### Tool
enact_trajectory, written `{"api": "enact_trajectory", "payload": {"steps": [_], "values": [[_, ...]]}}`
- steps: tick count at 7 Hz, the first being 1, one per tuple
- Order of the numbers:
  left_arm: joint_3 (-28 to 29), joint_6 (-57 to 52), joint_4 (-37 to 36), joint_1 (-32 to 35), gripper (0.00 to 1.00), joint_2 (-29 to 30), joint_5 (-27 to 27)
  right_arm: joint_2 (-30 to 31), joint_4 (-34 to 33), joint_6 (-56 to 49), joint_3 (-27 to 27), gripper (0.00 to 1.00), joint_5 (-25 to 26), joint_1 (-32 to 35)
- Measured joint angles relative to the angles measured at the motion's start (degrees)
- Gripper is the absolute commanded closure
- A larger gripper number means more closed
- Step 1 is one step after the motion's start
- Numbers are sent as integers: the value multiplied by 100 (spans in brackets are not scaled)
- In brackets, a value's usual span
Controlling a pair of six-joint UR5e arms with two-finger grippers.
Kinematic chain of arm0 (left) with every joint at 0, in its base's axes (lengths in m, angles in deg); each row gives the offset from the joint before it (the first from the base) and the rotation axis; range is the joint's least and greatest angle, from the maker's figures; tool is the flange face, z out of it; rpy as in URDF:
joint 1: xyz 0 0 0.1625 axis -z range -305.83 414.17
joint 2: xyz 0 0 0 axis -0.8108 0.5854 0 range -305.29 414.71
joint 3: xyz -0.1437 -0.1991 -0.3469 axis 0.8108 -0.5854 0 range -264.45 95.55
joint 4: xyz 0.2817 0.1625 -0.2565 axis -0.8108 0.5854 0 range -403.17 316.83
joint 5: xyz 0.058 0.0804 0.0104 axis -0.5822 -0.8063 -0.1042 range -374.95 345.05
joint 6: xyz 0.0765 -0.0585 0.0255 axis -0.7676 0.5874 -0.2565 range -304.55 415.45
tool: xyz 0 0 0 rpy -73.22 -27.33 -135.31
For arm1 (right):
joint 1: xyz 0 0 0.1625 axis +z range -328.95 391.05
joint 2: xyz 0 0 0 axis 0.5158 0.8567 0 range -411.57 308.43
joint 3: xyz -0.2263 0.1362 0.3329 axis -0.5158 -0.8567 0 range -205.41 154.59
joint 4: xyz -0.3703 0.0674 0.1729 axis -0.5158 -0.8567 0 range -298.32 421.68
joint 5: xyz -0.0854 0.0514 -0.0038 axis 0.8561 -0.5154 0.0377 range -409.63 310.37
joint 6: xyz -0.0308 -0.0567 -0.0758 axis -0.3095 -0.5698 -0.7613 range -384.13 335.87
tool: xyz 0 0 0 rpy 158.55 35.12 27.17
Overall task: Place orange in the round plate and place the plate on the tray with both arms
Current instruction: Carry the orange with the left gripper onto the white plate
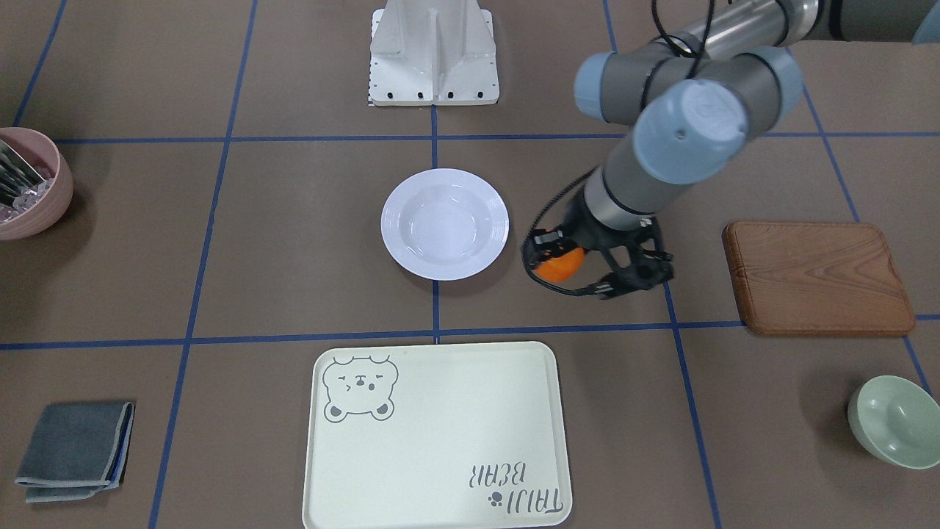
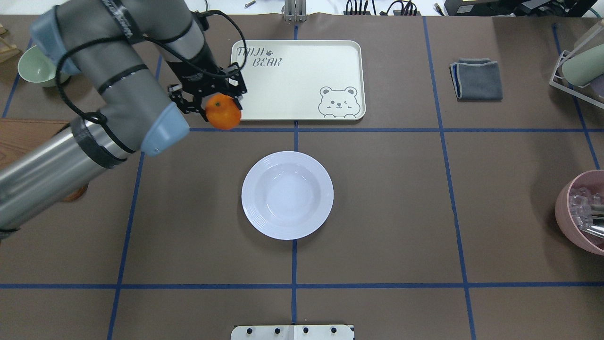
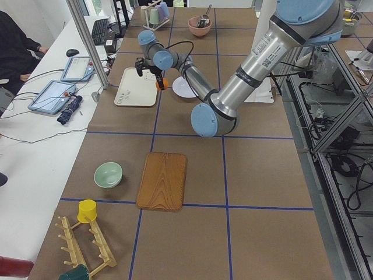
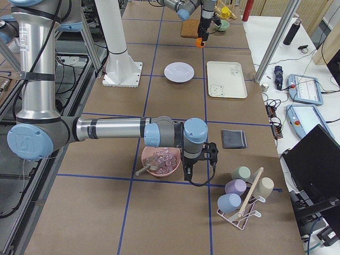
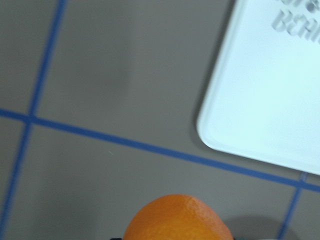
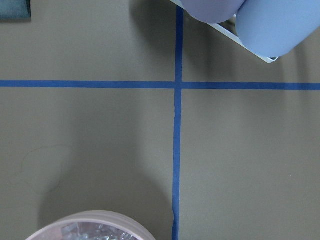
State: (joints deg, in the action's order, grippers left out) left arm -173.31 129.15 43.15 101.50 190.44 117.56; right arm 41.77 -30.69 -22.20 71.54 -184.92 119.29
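I see my left gripper [image 2: 222,106] clamped around the orange [image 2: 223,113], holding it above the table just off the tray's [image 2: 297,80] near left corner. The white plate [image 2: 287,195] sits at the middle of the table, nearer the robot, to the right of the orange and apart from it. The tray lies beyond the plate. My right gripper [image 4: 199,164] hangs beside a pink bowl [image 4: 159,162], far right. I cannot tell how wide it is.

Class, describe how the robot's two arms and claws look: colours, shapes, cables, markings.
Both the left arm and the right arm are silver tubes with dark grey joints and round light blue caps. Black cables run to the black, open-framed left claw and the black right claw. A cap on the right arm bears a logo.
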Motion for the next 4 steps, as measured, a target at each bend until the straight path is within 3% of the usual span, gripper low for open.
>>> {"api": "enact_trajectory", "payload": {"steps": [4], "values": [[561, 635, 713, -1151, 100, 244, -754, -6, -3, 9, 7, 0, -14, -5]]}}
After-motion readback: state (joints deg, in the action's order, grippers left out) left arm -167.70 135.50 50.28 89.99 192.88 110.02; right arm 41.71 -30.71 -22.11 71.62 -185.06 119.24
